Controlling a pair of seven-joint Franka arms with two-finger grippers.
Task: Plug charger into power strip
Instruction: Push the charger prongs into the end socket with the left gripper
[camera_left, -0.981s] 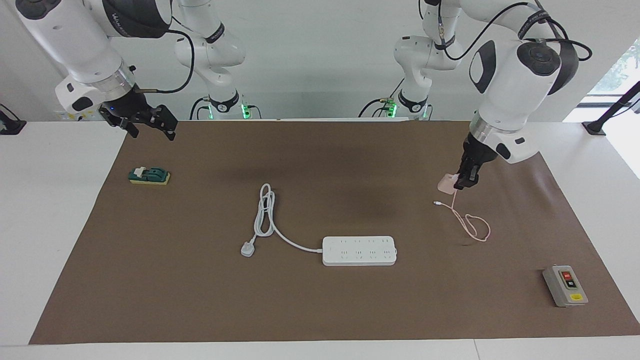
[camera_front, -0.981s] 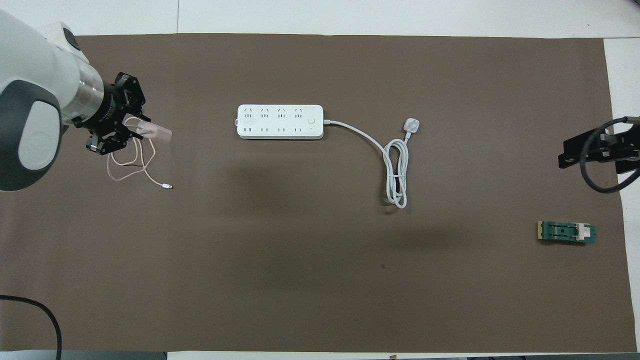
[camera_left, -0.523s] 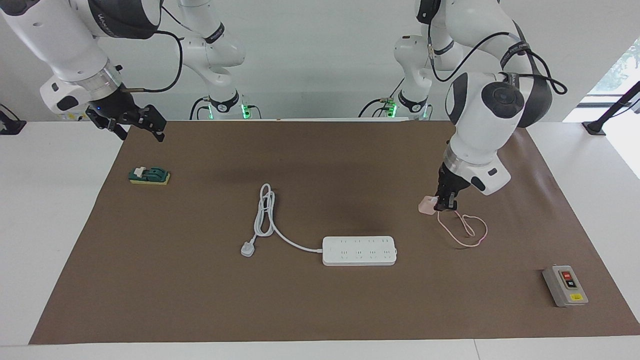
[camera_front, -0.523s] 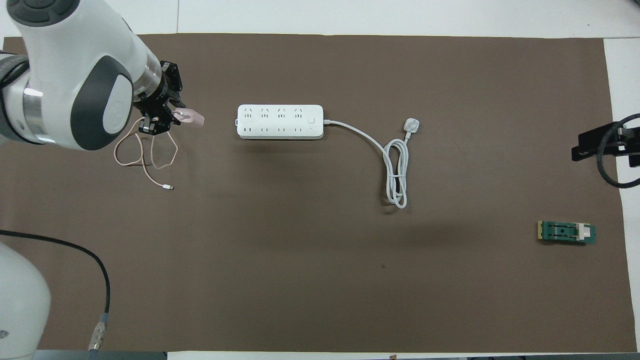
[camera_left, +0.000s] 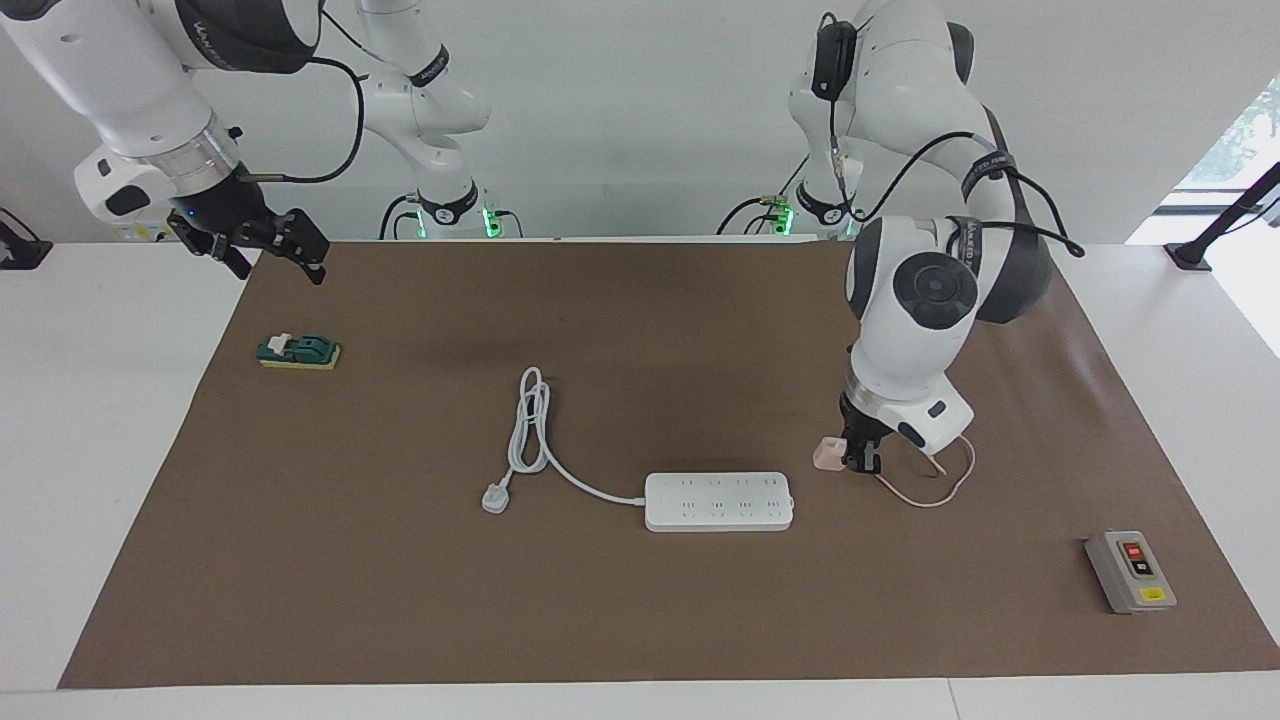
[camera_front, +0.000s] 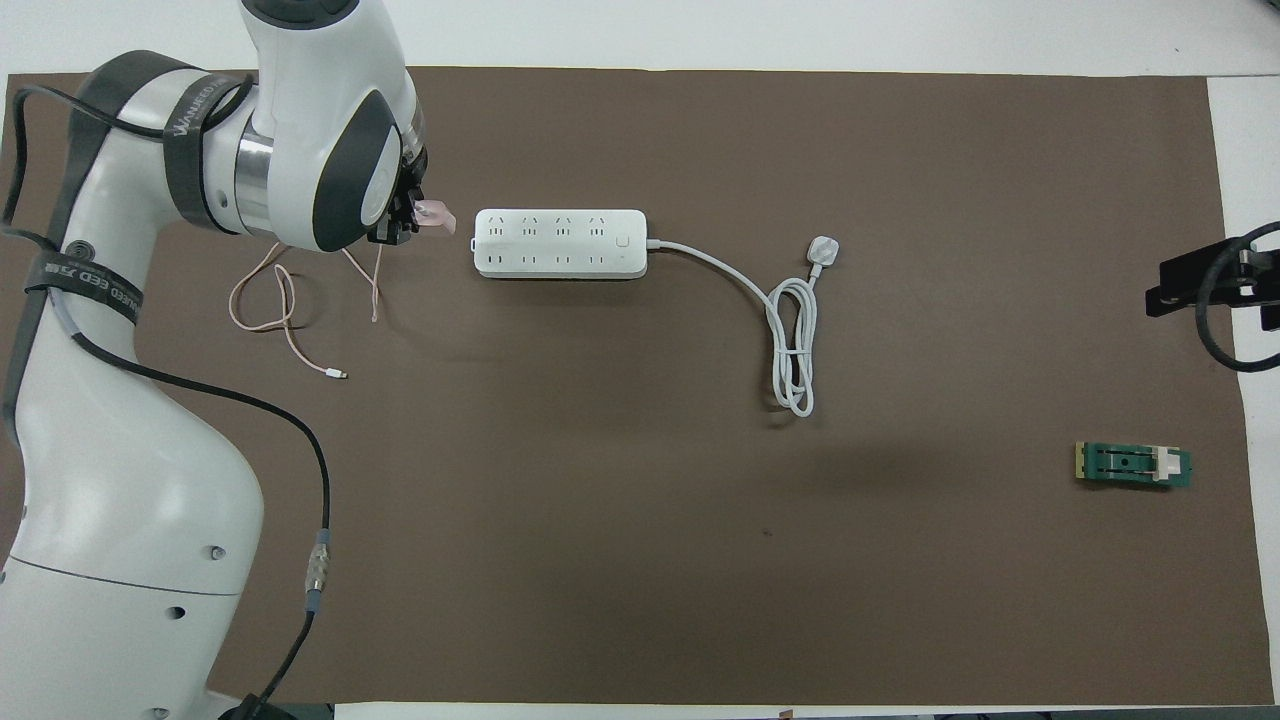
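Carrying the charger (camera_left: 828, 455), the left gripper (camera_left: 860, 462) had travelled from nearer the mat's (camera_left: 640, 620) left-arm end to just beside the power strip's (camera_left: 719, 501) short end; its fingers were clamped on the pink cube, cable (camera_left: 935, 490) trailing over the mat, probably to line up with a socket; the right gripper (camera_left: 270, 245) waited, jaws spread, over the mat's right-arm end.
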